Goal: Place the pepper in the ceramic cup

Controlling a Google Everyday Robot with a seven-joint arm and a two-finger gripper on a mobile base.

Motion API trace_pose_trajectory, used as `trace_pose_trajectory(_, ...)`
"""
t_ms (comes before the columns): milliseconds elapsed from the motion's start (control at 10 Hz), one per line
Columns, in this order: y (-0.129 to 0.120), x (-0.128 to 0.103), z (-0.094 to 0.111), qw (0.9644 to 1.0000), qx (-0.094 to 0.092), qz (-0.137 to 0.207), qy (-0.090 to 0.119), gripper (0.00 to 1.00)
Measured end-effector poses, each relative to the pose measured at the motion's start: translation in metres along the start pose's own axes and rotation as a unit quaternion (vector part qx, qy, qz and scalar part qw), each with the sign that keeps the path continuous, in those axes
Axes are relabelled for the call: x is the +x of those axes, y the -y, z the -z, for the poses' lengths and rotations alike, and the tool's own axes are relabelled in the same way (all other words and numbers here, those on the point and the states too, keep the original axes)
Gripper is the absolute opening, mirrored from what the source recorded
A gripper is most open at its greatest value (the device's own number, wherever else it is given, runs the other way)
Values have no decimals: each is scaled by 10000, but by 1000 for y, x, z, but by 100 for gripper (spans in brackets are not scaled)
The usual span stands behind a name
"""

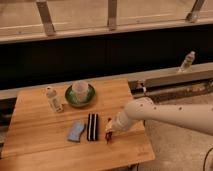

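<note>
The pepper (108, 137) is a small dark red piece held just above the wooden table (45, 150), just right of a black-and-white striped block (92, 126). My gripper (109, 131) is down at the pepper, closed around it, and partly hides it. The white arm reaches in from the right. The ceramic cup (80, 89) is pale and round. It stands upright on a green round plate (70, 98) at the back middle of the table, well apart from the gripper.
A small clear bottle (54, 99) stands left of the plate. A blue cloth-like piece (76, 131) lies left of the striped block. Another bottle (186, 61) stands on the ledge at the far right. The table's right edge is close to the pepper.
</note>
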Motion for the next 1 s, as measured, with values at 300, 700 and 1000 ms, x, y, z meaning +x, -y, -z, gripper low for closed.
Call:
trace_pose_trajectory(300, -11, -24, 37, 9988, -145, 3, 461, 0)
trace_pose_trajectory(700, -54, -84, 110, 9929, 49, 516, 1067, 0)
trace_pose_trajectory(1000, -96, -143, 144, 9853, -111, 940, 1424, 0)
